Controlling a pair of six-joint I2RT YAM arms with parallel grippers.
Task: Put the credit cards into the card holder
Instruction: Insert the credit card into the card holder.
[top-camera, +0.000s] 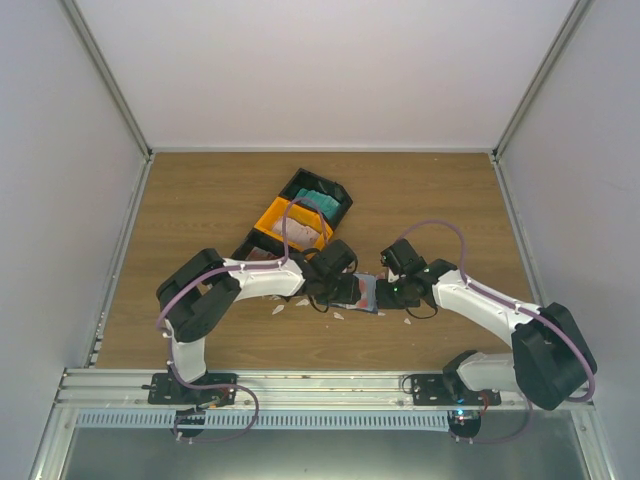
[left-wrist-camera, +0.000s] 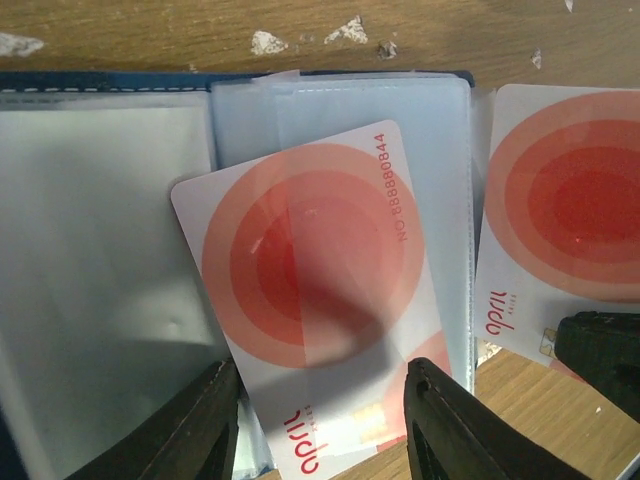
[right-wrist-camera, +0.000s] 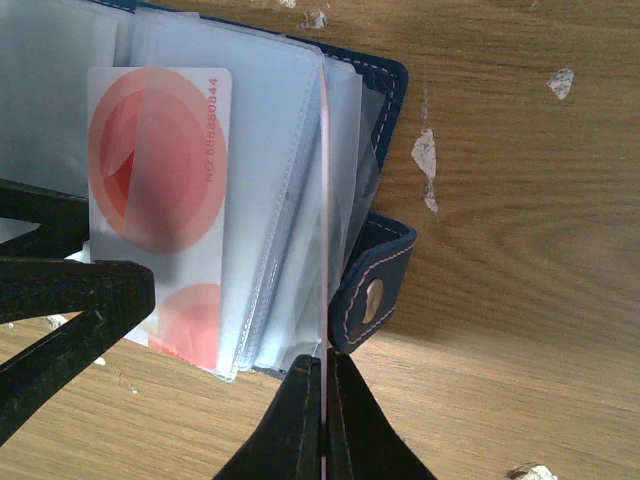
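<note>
Tabletop (top-camera: 430, 200), card holder (right-wrist-camera: 388, 258), left jaws apart over tilted card (left-wrist-camera: 310, 260), right jaws pinching card (left-wrist-camera: 560, 200)

Wood-grain table (top-camera: 450, 200) — open navy card holder (top-camera: 357, 293), black and orange bins (top-camera: 272, 220), tiny white scraps (top-camera: 279, 309) on it.

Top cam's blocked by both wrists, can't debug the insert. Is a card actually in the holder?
Observer: Partly. A red-circle card lies angled on the open card holder, part of it under a clear sleeve.
Operator: Left arm holding it?
Observer: The left gripper has its jaws apart over that card's near end. It isn't gripping.
Operator: Right arm?
Observer: The right gripper is shut on a second card with the same red circles.
</note>
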